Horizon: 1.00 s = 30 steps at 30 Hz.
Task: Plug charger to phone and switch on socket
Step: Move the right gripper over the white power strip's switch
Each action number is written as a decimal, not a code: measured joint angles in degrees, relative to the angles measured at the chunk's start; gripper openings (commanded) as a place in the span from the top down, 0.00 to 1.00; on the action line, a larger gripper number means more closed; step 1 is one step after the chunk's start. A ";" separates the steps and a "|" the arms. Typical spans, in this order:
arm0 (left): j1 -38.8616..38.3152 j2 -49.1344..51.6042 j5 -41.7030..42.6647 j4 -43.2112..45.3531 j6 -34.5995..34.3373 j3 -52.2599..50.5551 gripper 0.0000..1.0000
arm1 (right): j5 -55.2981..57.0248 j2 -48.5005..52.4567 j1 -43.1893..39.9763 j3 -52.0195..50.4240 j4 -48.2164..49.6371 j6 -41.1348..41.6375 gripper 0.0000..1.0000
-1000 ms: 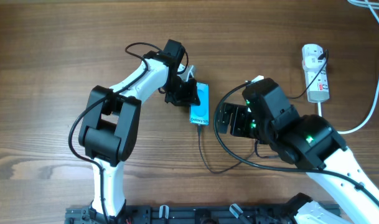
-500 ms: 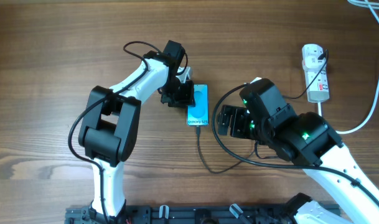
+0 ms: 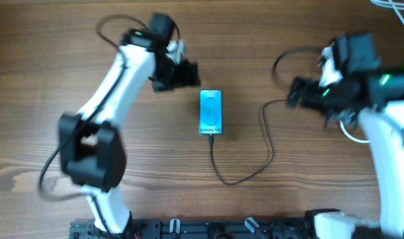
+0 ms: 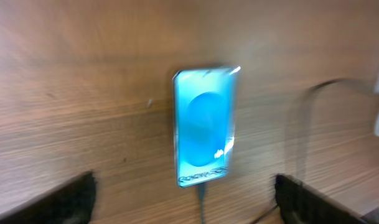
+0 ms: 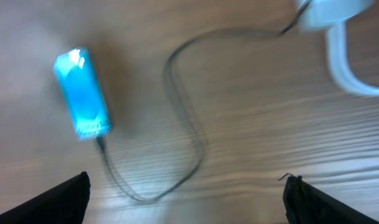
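Spread wide and carrying nothing, the right claw (image 3: 298,93) hangs well to the right of the phone (image 3: 211,111) in the overhead view. The left claw (image 3: 180,73), likewise released, sits just beyond the phone's upper left corner, apart from it. The phone lies flat on the table (image 3: 42,40), its long axis running up and down the frame, lettered end lowest. The charger (image 3: 227,182) meets that end, loops out to the right of the phone and climbs toward the right arm (image 3: 387,133), so the plugging step looks done. The socket (image 5: 329,9) is mostly hidden beneath that arm from above, and its long axis cannot be read. From the left wrist, the phone fills the middle with the cable at its lower end, and the dark fingers (image 4: 58,199) sit at the bottom corners, gripping nothing. The right wrist view is blurred: the charger curls away to the right of the phone, and the socket's white body shows far to the right of it, cut off by the frame. Its white lead (image 5: 354,78) curves just below, and the fingers (image 5: 52,199) stand far apart, holding nothing. On this evidence the switch falls to the right arm, the nearer one. The socket lies ahead and to the right of its jaws, on the side away from the phone, and the switch itself is not visible.
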 measured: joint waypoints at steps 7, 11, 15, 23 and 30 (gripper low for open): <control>0.81 -10.16 -1.14 -0.15 0.02 1.97 0.00 | 3.06 10.19 -16.24 6.38 6.03 -2.12 0.01; 0.81 -8.98 -1.64 -0.24 0.02 1.92 0.00 | 3.69 12.11 -23.65 6.38 10.32 1.49 0.00; 0.81 -8.83 -1.86 -0.22 0.02 1.88 0.01 | 3.93 13.14 -27.65 6.40 15.17 3.19 0.00; 0.81 -8.81 -1.90 -0.22 0.04 1.88 0.00 | 5.16 20.06 -28.15 5.07 21.38 5.22 0.00; 0.81 -8.81 -2.08 -0.24 0.02 1.88 0.00 | 6.25 29.77 -28.68 4.72 25.73 5.25 0.00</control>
